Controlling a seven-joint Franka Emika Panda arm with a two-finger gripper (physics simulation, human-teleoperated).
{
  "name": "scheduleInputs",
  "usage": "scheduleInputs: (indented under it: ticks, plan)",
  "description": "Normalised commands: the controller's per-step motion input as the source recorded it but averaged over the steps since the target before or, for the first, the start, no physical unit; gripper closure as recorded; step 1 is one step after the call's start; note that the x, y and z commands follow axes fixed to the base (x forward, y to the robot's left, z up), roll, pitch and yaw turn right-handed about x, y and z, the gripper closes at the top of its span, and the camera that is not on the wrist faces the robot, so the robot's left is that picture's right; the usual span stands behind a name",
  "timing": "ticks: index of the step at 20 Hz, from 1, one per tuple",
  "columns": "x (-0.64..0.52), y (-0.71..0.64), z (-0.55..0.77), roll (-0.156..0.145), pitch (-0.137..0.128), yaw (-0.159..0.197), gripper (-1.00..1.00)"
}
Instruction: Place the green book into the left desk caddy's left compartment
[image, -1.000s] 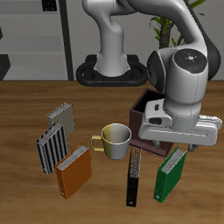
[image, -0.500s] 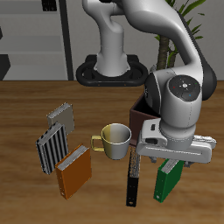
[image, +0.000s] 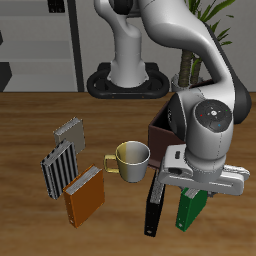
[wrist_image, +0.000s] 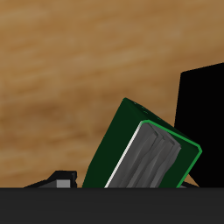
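Hovering low over the green book (image: 192, 208), my gripper (image: 201, 186) hangs above it near the table's front edge; whether my fingers are spread or closed I cannot tell. The book stands just beside the black book (image: 154, 203), in front of the left desk caddy (image: 160, 131). A misaligned descent could jam a finger onto the cover or nudge the neighbouring black book.

The green book (image: 191, 211) (wrist_image: 149, 153) is standing upright near the table's front edge, at the exterior frame's lower right, its far end hidden. The left desk caddy (image: 160, 135), dark maroon-brown, is sitting behind it, mostly hidden, compartments unseen.
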Motion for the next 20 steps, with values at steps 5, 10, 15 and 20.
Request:
scheduleInputs:
  ticks: [5,10,15,20]
  plan:
    - [-0.09,-0.03,0.21,-0.004,-0.026,-0.002,1.0]
    - [-0.26,-0.04,0.57,0.011,-0.096,-0.006,1.0]
    - [-0.13,-0.07,0.35,0.003,-0.043,-0.011,1.0]
    - [-0.42,-0.04,0.83,-0.012,-0.095,-0.008,1.0]
